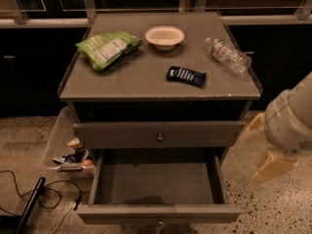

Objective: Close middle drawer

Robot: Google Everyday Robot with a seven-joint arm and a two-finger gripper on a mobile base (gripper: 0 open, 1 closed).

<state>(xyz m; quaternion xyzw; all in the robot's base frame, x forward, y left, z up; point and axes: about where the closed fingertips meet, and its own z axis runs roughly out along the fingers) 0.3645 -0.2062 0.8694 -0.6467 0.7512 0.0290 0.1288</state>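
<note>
End effector (256, 152) hung right of pulled-out middle drawer (158, 212), fingers spread, empty; drawer front ran crosswise, lower-left.

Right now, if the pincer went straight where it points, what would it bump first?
Probably the right side of the open middle drawer. The pincer hangs open right of the cabinet, pointing left toward it. Depth is unclear, so it might miss.

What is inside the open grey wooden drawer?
The open grey wooden drawer shows only bare floor; the grey drawer front above covers its rear. The cream gripper hangs right of it.
</note>
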